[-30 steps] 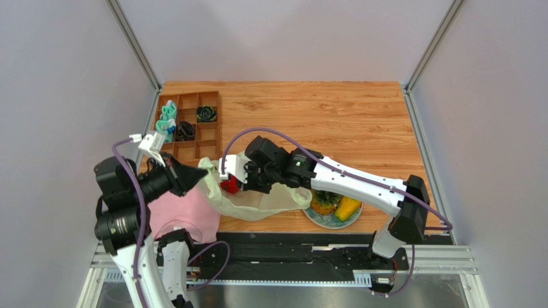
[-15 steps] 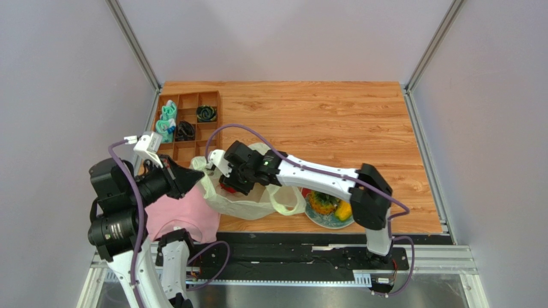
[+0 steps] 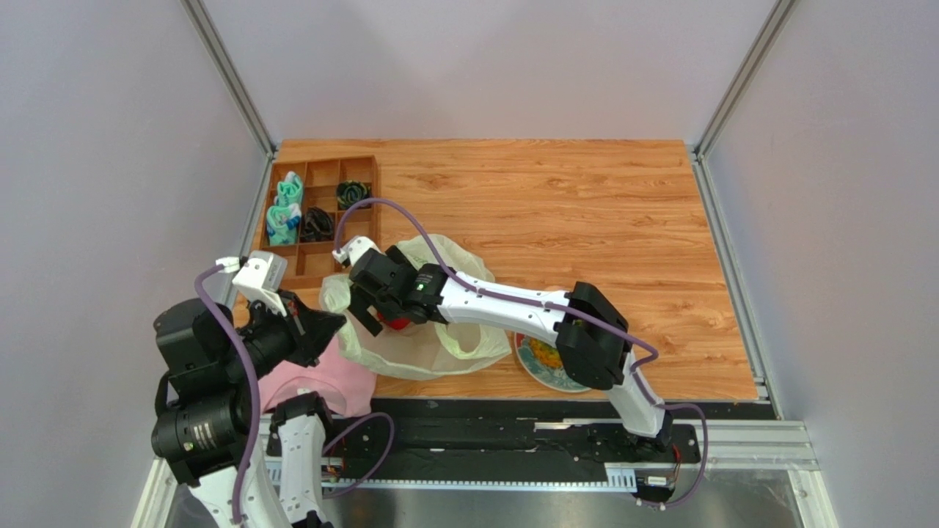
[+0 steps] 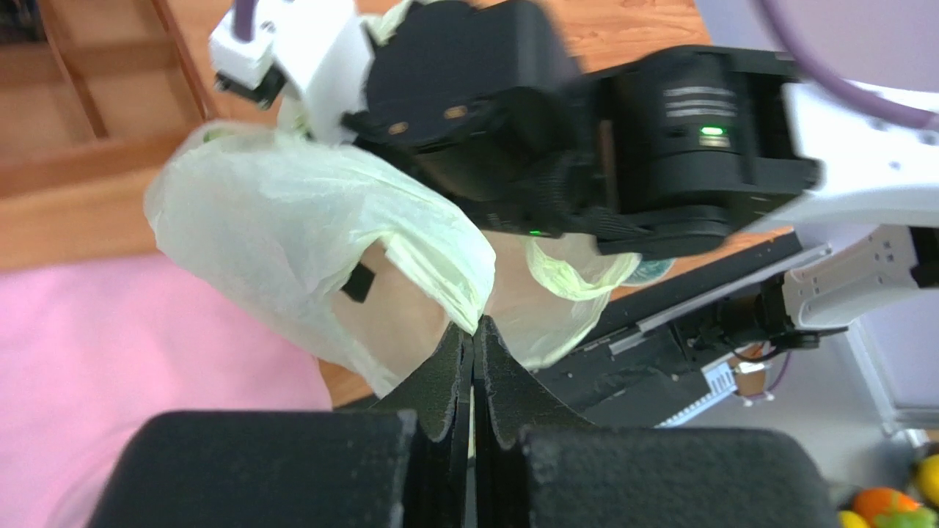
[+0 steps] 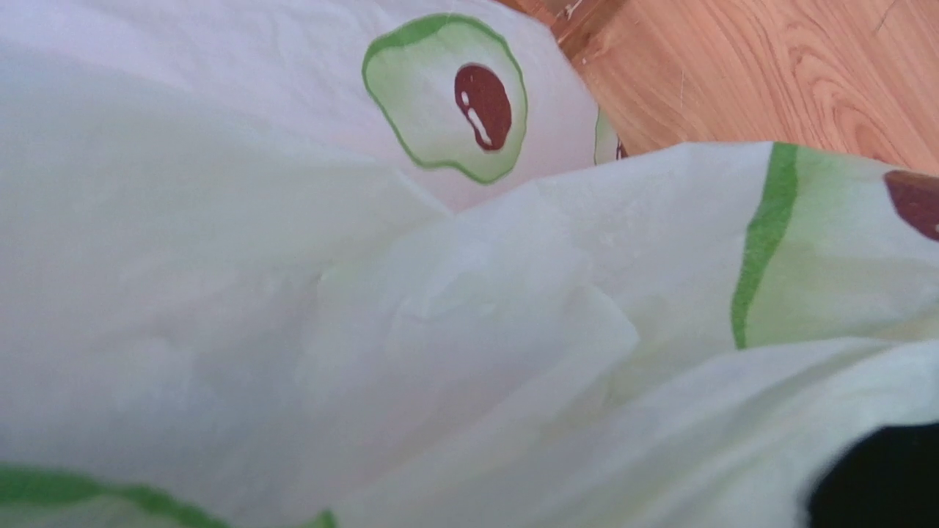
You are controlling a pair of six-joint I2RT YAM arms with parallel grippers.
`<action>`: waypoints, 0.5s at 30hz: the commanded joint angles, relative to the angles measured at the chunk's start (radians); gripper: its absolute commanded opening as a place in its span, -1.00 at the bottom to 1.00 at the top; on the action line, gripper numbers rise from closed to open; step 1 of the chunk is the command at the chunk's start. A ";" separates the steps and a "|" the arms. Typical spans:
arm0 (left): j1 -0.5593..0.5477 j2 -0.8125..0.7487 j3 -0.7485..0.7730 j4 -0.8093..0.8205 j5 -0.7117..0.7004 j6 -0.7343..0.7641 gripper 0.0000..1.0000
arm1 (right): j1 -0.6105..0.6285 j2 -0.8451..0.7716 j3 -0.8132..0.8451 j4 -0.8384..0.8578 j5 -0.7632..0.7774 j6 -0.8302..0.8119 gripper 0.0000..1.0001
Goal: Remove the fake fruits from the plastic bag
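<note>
on the wooden table point(image 3: 617, 209) the plastic bag point(image 3: 424, 352) lies slumped near the front edge, between the pink cloth point(image 3: 320, 380) and the plate point(image 3: 535, 377). our left gripper point(image 4: 474, 341) pinches the bag's rim (fingers pressed together). our right gripper point(image 3: 373, 311) reaches into the bag's mouth by the glossy red fruit point(image 3: 388, 322); it is wide open.

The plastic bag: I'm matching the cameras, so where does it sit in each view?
Top external: plastic bag low and left of centre.
Left wrist: upper left to centre, its edge pinched in the left gripper.
Right wrist: fills nearly the whole frame.
Shared landmark: the wooden table.
</note>
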 commanded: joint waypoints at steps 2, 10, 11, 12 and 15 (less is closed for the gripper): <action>0.005 -0.022 0.060 -0.232 0.065 0.101 -1.00 | -0.002 0.104 0.045 0.030 0.079 0.061 1.00; 0.004 -0.034 0.033 -0.217 0.069 0.088 -1.00 | -0.002 0.156 -0.016 0.013 0.062 0.073 1.00; 0.005 -0.034 0.028 -0.214 0.069 0.084 -1.00 | -0.002 0.156 -0.028 0.015 0.063 0.064 0.97; 0.004 -0.034 0.022 -0.208 0.069 0.079 -1.00 | -0.002 0.156 -0.041 0.021 0.060 0.055 0.74; 0.005 -0.037 0.002 -0.188 0.072 0.075 -1.00 | 0.000 0.146 -0.073 0.068 0.060 -0.036 -0.09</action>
